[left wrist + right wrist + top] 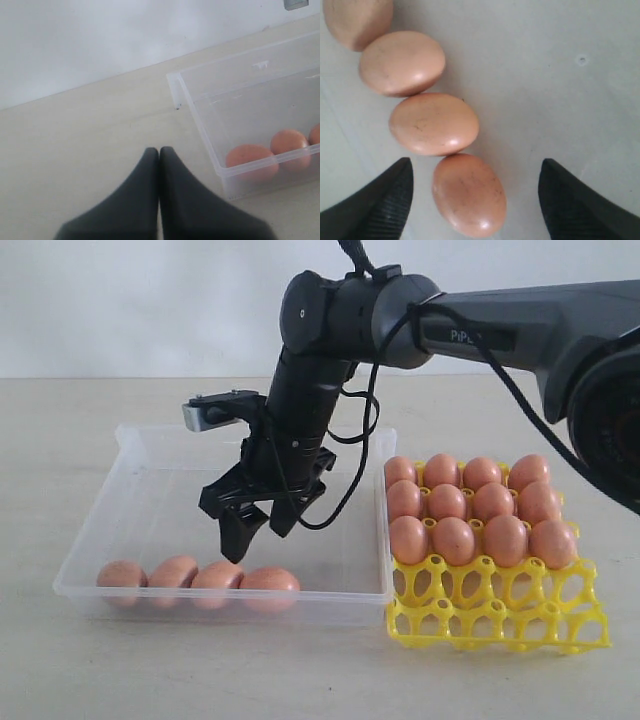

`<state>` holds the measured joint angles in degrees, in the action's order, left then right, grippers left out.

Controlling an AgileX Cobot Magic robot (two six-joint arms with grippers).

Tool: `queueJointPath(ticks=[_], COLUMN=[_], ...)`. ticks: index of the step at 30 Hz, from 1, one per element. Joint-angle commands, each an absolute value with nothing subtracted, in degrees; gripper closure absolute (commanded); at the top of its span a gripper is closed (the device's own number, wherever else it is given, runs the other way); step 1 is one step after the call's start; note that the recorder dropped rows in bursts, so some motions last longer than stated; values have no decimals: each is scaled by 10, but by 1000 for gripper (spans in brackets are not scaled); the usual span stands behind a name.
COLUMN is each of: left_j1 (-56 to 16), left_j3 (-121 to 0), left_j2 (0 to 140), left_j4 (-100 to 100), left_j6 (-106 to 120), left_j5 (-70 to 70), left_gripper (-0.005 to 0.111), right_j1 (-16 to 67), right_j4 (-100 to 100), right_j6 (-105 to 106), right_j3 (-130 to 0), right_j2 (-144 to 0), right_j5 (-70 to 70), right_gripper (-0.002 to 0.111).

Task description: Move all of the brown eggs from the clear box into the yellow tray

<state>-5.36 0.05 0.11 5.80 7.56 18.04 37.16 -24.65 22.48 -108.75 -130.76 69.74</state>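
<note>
Several brown eggs (218, 576) lie in a row along the near wall of the clear box (90, 552). My right gripper (255, 538) hangs open inside the box, just above the row's rightmost egg (270, 581). In the right wrist view that egg (469, 195) lies between the spread fingers of the right gripper (476, 170), untouched, with more eggs (434, 123) lined up beyond it. The yellow tray (500, 615) stands right of the box, with several eggs (455, 538) in its far rows and its near row bare. My left gripper (159, 151) is shut and empty over the table outside the box (200, 125).
The right arm (480, 330) reaches across from the right, above the tray. Its cable (350, 480) loops down beside the wrist over the box. Pale tabletop (200, 670) surrounds the box and tray, and a white wall stands behind.
</note>
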Motion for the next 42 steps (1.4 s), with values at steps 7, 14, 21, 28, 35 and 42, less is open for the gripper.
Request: queueJointPath(ticks=[7, 14, 21, 28, 35, 42], left_j1=[-53, -53, -53, -53, -53, -53], left_j3=[0, 0, 0, 0, 0, 0], left_j2=[0, 0, 0, 0, 0, 0], left_j4=[54, 54, 54, 54, 54, 54], left_j6=[76, 76, 76, 76, 76, 76], left_j5=[176, 176, 176, 176, 176, 176], left_gripper=[111, 111, 111, 111, 111, 111], right_j1=[372, 372, 372, 372, 372, 397], right_j4=[-216, -217, -216, -222, -235, -230], right_j6=[246, 292, 316, 329, 303, 380], right_j3=[-1085, -1085, -1085, -1085, -1093, -1094], right_j2=[-1298, -1298, -1298, -1300, -1282, -1235], right_j5=[700, 700, 700, 700, 700, 671], right_gripper=[41, 43, 53, 70, 108, 108])
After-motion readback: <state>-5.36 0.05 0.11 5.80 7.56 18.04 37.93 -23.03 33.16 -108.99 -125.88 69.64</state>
